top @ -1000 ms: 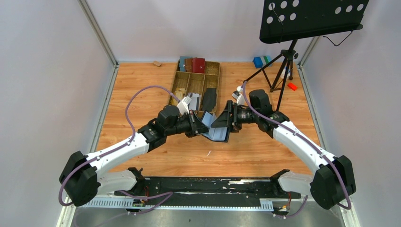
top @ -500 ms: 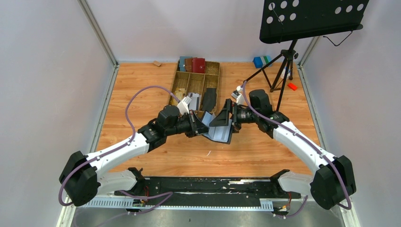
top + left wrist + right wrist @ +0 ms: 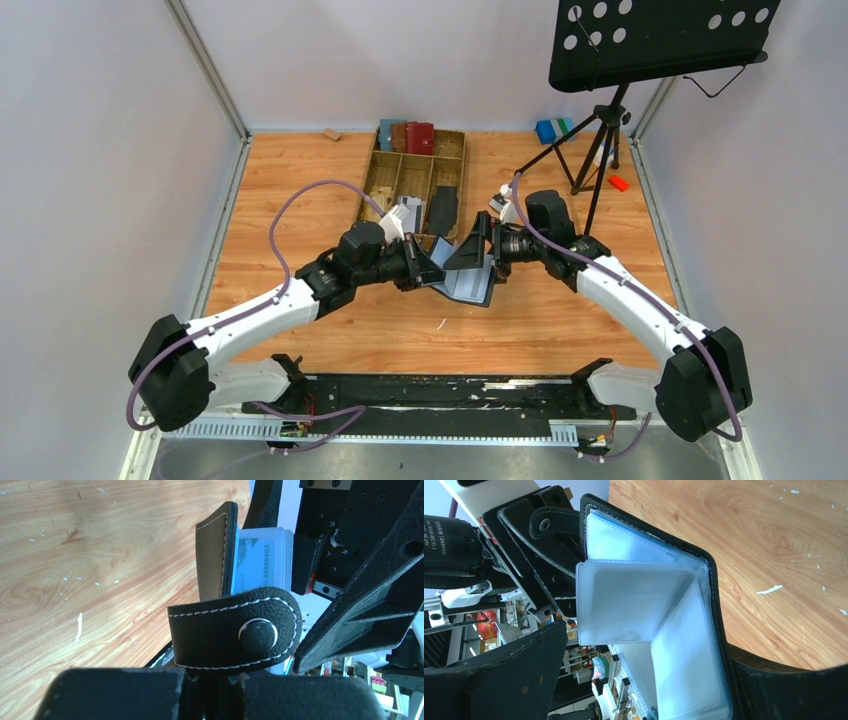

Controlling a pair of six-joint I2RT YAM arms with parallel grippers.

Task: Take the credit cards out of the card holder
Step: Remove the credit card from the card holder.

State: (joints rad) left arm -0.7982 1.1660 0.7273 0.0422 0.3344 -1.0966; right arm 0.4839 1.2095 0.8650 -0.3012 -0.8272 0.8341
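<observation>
Top external view: both arms meet over the middle of the wooden table (image 3: 560, 330), with the open card holder (image 3: 467, 283) between them. The left gripper (image 3: 424, 270) is clamped tight on the holder's black cover, beside its snap tab (image 3: 240, 635). The right gripper (image 3: 478, 250) stands wide, its fingers straddling the fanned sleeve pages (image 3: 624, 605) without pinching them. A pale credit card (image 3: 260, 560) with printed digits sits in a sleeve.
</observation>
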